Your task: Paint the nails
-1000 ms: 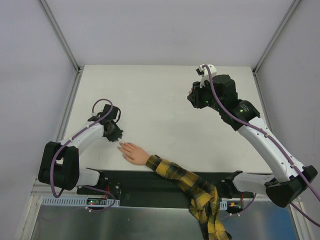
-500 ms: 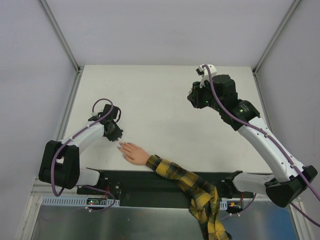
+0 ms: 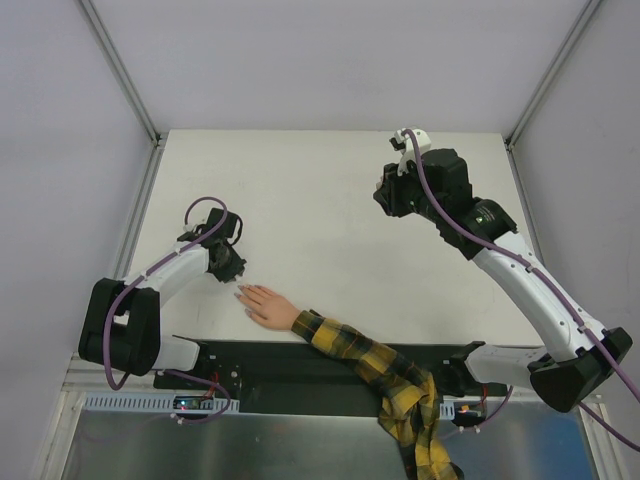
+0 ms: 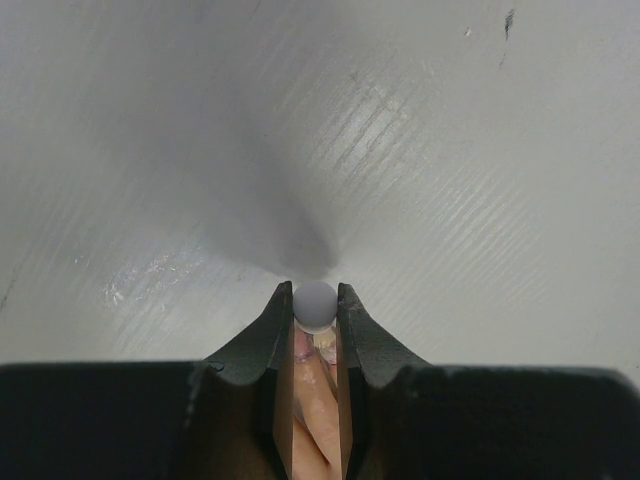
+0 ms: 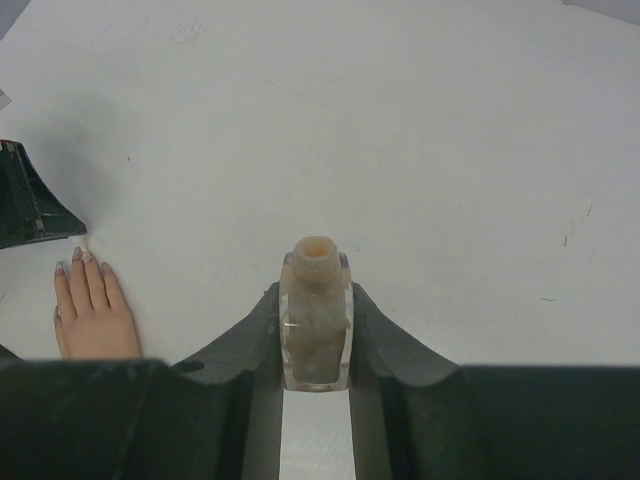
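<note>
**Beside the hand (image 3: 266, 306): smear and spill are the hazards**

The nails (image 5: 78, 256) lie at the far-left end of the hand, which rests flat on the worktop (image 3: 300, 190) with its plaid sleeve (image 3: 370, 365) trailing off the near edge. Just beyond the nails sits the left tool (image 4: 316, 290), clenched on a thin brush (image 4: 316, 306) with a grey rounded end. Whether the bristles touch a nail cannot be told from any view.

Well to the far right of the hand, the right tool (image 5: 316, 290) is raised and grips an uncapped bottle (image 5: 316, 330), upright with its neck open.

The nails are far smaller than the tool, so a slight sideways drift would probably lay polish on skin or on the worktop. Pressing down too hard could nudge the unanchored hand and spoil the aim. A tilt of the right wrist could spill polish from the open bottle.
</note>
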